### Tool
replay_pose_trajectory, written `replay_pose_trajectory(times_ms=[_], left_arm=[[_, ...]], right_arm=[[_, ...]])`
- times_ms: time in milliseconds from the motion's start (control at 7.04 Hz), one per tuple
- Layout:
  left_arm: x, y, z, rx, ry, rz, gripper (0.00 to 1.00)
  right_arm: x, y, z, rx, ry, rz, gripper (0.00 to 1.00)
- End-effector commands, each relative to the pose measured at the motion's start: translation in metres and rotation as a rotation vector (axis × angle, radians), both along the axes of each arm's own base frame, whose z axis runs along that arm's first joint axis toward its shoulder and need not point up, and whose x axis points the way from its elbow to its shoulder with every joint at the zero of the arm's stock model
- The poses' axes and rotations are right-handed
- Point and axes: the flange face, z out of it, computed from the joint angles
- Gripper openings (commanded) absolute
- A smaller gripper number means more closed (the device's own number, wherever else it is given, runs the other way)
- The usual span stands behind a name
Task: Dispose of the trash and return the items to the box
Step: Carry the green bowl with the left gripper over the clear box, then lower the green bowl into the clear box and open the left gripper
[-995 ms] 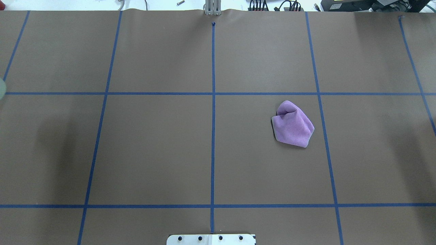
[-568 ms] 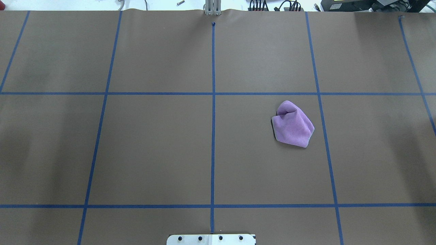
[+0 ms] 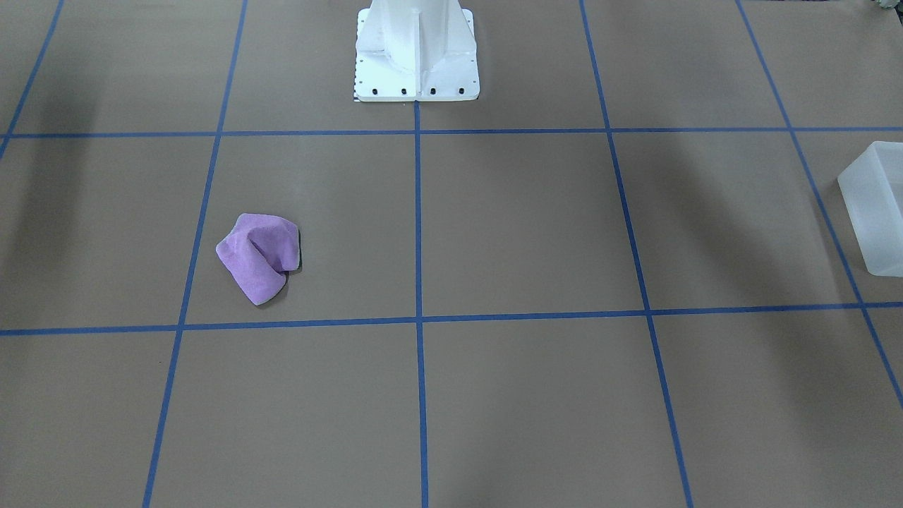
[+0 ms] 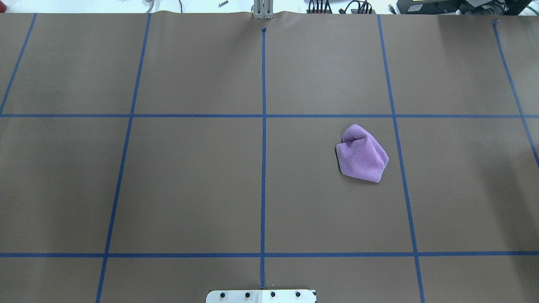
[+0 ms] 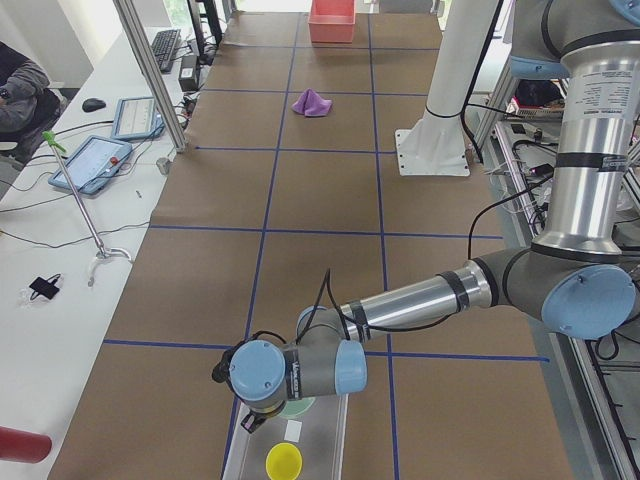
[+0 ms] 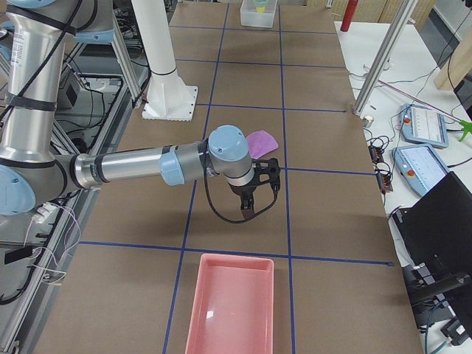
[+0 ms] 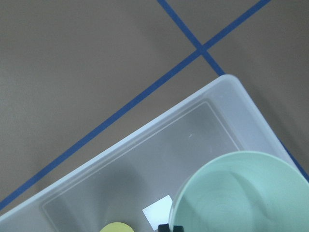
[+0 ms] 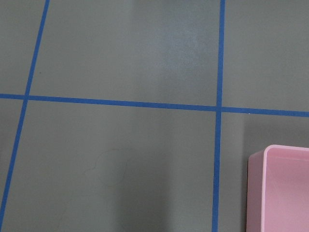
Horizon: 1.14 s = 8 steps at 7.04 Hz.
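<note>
My left gripper [image 7: 171, 228] hangs over the frosted box [image 7: 135, 159] at the table's left end, shut on the rim of the mint-green bowl [image 7: 241, 193], which sits above the box floor. The yellow cup [image 5: 283, 461] stands inside the box [image 5: 320, 450], beside the bowl [image 5: 300, 406]. A crumpled purple wad of trash [image 4: 362, 153] lies alone on the brown mat. My right gripper [image 6: 249, 209] hovers over bare mat between the wad [image 6: 259, 140] and a pink tray [image 6: 228, 310]. I cannot tell whether it is open or shut.
The pink tray [image 8: 285, 188] lies at the table's right end. The white robot pedestal [image 3: 416, 49] stands at the middle of the near edge. A side bench holds tablets [image 5: 90, 165], cables and a red cylinder [image 5: 20, 445]; a person's sleeve [image 5: 15, 90] shows there.
A pale green edge at the overhead view's left border one second ago has gone out of that view. The purple wad has not moved.
</note>
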Motion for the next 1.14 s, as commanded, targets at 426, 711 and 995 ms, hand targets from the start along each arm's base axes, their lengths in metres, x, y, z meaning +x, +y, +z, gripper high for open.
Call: replay_pose_trajectory(times_ms=[426,711,995], left_arm=[[0.042,0.015,0.051,-0.040,0.020,-0.106,0.22],[0.043,0.002,0.034,-0.027,0.037,-0.161,0.89],[0.044,-0.028,-0.027,-0.021,0.082,-0.170,0.98]], right_arm=[[-0.001,-0.001,-0.001,0.003,0.001,-0.002,1.00],[-0.001,-0.001,-0.002,0.004,0.001,-0.001,1.00],[-0.001,-0.006,-0.008,0.002,-0.005,0.011,1.00]])
